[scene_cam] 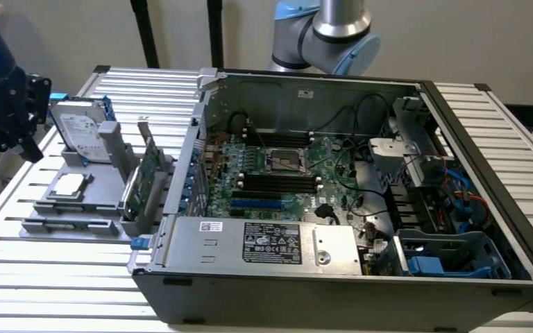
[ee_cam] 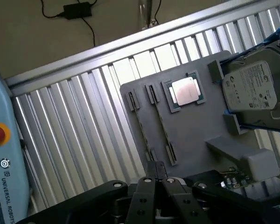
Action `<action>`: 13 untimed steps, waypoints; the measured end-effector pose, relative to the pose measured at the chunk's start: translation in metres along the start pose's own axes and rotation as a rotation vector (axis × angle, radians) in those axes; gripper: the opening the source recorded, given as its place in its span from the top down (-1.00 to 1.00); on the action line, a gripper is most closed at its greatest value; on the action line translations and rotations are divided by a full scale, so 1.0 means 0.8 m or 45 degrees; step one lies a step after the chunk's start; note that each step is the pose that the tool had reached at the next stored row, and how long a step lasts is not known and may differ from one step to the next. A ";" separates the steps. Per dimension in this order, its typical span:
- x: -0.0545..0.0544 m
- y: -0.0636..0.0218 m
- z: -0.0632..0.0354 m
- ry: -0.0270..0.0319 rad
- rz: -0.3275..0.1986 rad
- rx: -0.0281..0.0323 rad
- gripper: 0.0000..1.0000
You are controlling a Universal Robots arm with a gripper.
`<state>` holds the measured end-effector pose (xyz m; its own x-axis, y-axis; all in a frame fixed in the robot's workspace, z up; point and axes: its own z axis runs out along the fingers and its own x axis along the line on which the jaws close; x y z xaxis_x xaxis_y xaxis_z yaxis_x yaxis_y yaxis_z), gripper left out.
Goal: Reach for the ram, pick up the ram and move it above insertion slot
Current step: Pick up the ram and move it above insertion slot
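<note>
I record 2 views. Exterior: raised, angled down, moderately distant, over the open computer case [scene_cam: 276, 90]. Wrist: close above the grey holder tray [ee_cam: 191, 135], shared, at the exterior frame's left.

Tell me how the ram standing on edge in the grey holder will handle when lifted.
The ram shows as a long, thin strip on edge, so it is probably light and fairly stiff, yet could crack if twisted. End brackets on the grey holder seem to hold it, so it may resist at first.

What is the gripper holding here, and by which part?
Nothing. The gripper has its jaws shut and empty near the tray, where the ram lies untouched.
</note>
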<state>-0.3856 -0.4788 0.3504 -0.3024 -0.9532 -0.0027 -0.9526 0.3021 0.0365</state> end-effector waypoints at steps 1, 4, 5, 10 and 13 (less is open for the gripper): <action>0.000 0.000 0.000 0.0004 -0.023 0.0017 0.79; 0.000 0.000 0.002 0.0007 -0.092 0.0082 0.79; 0.000 0.000 0.002 0.0009 -0.115 0.0105 0.79; 0.000 0.000 0.006 0.0017 -0.232 0.0199 0.79; 0.000 0.000 0.009 0.0032 -0.301 0.0221 0.79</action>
<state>-0.3856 -0.4788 0.3435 -0.0706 -0.9975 -0.0066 -0.9974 0.0705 0.0180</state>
